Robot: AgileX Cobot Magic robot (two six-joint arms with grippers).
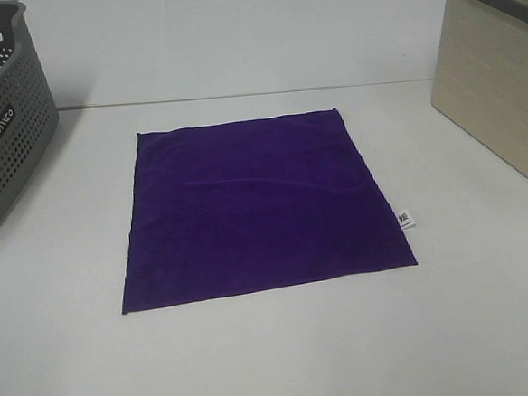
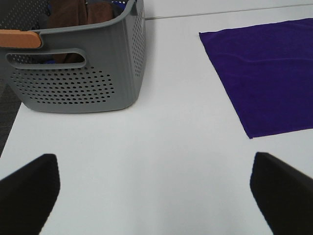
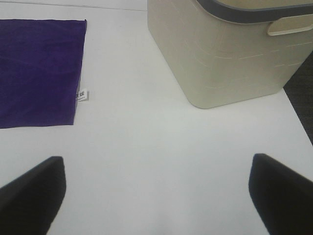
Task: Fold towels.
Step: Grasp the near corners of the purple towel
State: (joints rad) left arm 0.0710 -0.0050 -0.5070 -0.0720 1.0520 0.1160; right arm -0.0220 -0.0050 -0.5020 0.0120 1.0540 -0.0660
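A deep purple square towel [image 1: 260,207] lies flat and spread out in the middle of the white table, with a small white tag [image 1: 406,217] on its right edge. It also shows in the left wrist view [image 2: 269,78] and in the right wrist view [image 3: 36,68], the tag [image 3: 82,95] only in the latter. Neither arm appears in the exterior high view. My left gripper [image 2: 156,196] is open and empty over bare table, apart from the towel. My right gripper [image 3: 156,196] is open and empty over bare table, beside the towel's tagged edge.
A grey perforated basket [image 1: 0,117] stands at the left; in the left wrist view the basket [image 2: 83,78] holds brown and blue cloth. A beige bin [image 1: 501,82] with a grey rim stands at the right, also in the right wrist view [image 3: 230,54].
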